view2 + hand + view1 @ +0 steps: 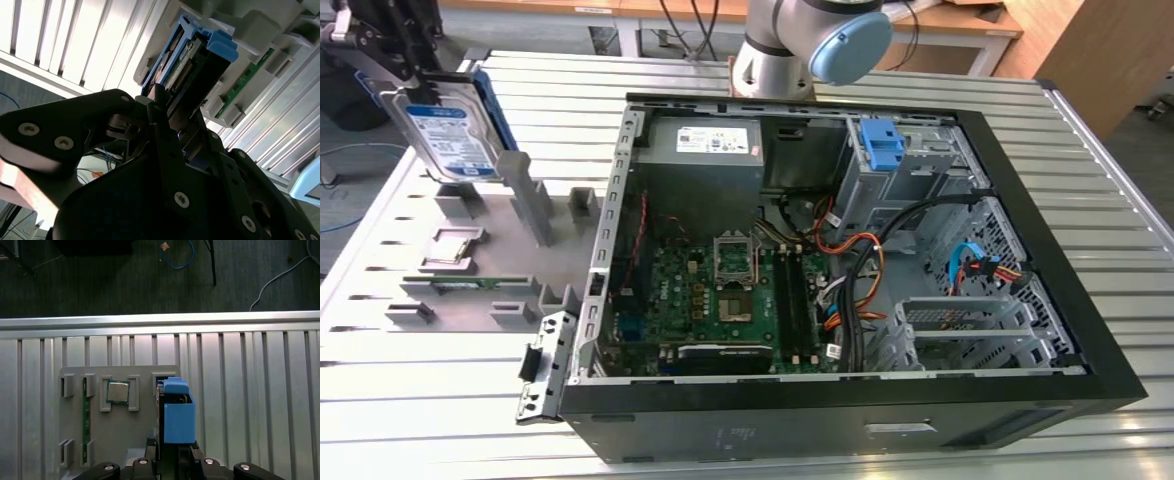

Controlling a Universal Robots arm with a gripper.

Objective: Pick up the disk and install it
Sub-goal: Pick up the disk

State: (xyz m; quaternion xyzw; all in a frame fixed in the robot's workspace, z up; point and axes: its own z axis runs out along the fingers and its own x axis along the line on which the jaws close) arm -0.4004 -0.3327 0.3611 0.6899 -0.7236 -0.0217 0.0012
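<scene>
The disk (450, 135), a silver drive with a white-and-blue label in a blue rail bracket, stands upright at the exterior view's far left. Its lower edge hangs just above the grey fixture (500, 255). My gripper (416, 78) is shut on the disk's upper end. In the second wrist view the dark fingers (165, 130) clamp the disk (192, 65) seen end-on. In the first wrist view the blue bracket (177, 415) rises out of my gripper (175, 450), over a slot of the fixture (145, 435).
An open computer case (854, 405) lies to the exterior view's right, with a motherboard (720, 295), cables, a grey power supply (700, 150) and a drive cage with a blue latch (881, 145). The fixture holds a processor chip (118, 391) and a green memory stick (85, 420). The arm's base (787, 50) stands behind the case.
</scene>
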